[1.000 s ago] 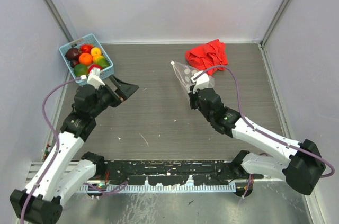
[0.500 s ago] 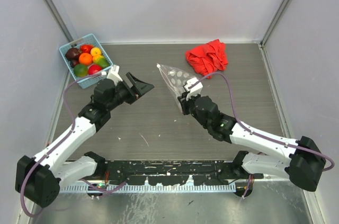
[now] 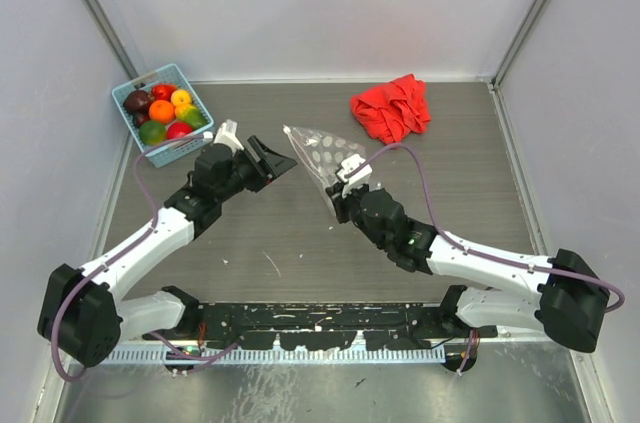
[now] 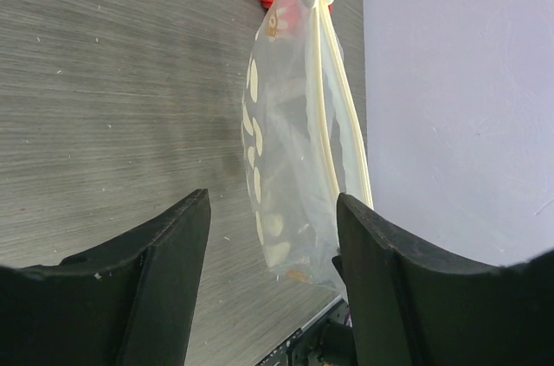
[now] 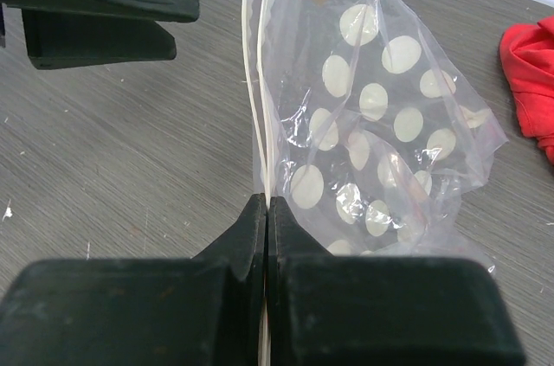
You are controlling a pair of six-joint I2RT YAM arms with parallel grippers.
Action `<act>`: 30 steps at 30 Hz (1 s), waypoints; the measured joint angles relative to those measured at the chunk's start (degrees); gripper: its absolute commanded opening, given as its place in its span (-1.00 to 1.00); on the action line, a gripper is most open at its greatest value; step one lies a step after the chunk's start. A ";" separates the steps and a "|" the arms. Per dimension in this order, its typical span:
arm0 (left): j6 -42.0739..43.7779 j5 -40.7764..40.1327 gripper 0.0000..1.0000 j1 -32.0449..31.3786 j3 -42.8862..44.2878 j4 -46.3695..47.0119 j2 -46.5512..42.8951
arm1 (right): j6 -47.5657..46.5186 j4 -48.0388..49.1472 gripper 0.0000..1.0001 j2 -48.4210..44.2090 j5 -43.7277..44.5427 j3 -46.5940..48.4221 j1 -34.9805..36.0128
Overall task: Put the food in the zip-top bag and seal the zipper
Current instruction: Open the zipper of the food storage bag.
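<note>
Our right hand [image 5: 266, 203] is pinched tight on the zipper [image 5: 256, 80]. We think that keeps the bag [image 5: 381, 124] up off the bench [image 5: 104, 167], so our left hand [image 4: 273, 197], its 2 fingers wide apart, can reach it. The bag is clear and crinkly with white dots. The food [image 3: 162, 111] sits in the basket [image 3: 170, 70].

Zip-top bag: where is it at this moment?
The zip-top bag is held up near the middle of the top view, pinched at its zipper by the right pincer. The open left pincer is just left of it, the red cloth beyond.

Food [image 3: 162, 110] in basket [image 3: 145, 79], bag [image 3: 318, 155] apparently midair
</note>
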 measured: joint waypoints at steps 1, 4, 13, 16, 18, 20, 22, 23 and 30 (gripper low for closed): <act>0.07 -0.15 0.20 0.00 0.04 0.09 0.28 | -0.15 0.15 -0.99 0.24 0.07 -0.02 0.17; 0.11 -0.39 0.18 -0.15 0.48 0.20 1.16 | -0.44 0.68 -0.99 0.76 0.20 -0.07 0.57; 0.11 -0.66 0.06 -0.15 0.90 1.68 3.21 | -1.49 1.88 -0.99 1.53 0.44 -0.09 1.36; 0.11 -0.68 0.06 -0.15 0.98 1.92 3.82 | -1.68 2.16 -0.99 2.03 0.50 -0.09 1.62; 0.11 -0.68 0.05 -0.15 1.03 2.14 3.96 | -1.75 2.27 -0.99 2.45 0.63 -0.09 1.77; 0.11 -0.68 0.05 -0.15 1.11 2.25 3.96 | -1.84 2.27 -0.99 2.82 0.72 -0.09 1.95; 0.11 -0.70 0.04 -0.15 1.29 2.21 3.96 | -1.95 2.27 -0.99 3.17 0.83 -0.09 2.12; 0.11 -0.76 0.03 -0.15 1.33 2.25 3.98 | -1.97 2.32 -0.99 3.28 0.85 -0.09 2.23; 0.11 -1.01 -0.08 -0.15 1.46 2.25 4.57 | -2.36 2.71 -0.99 3.43 1.09 -0.09 2.75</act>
